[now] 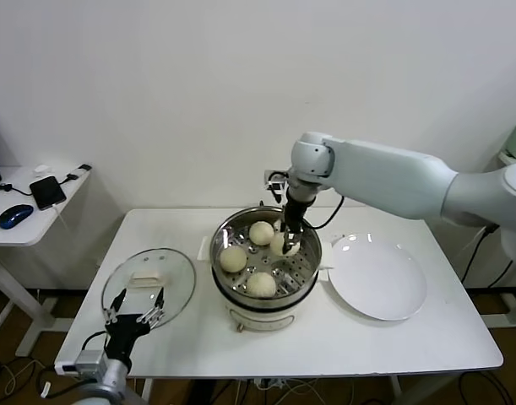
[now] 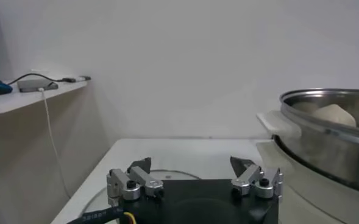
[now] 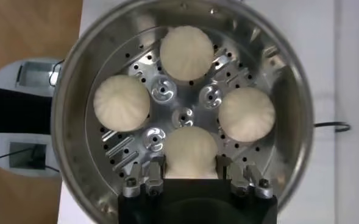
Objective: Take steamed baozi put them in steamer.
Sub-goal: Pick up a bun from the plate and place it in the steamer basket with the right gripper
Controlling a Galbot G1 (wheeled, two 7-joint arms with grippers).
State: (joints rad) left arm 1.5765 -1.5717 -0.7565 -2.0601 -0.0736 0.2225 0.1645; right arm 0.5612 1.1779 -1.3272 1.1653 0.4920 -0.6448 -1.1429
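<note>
The steamer stands mid-table, a shiny steel pot with a perforated tray. Several cream-white baozi lie in it: one at the far side, one on the left, one at the front. My right gripper reaches down into the pot and is shut on another baozi, its fingers pressed on both sides; that bun is lifted off the tray. The other buns lie free. My left gripper is open and empty over the table's front left.
A round glass lid with a white handle lies left of the steamer, just beyond my left gripper. A bare white plate lies right of the steamer. A side table with a phone stands far left.
</note>
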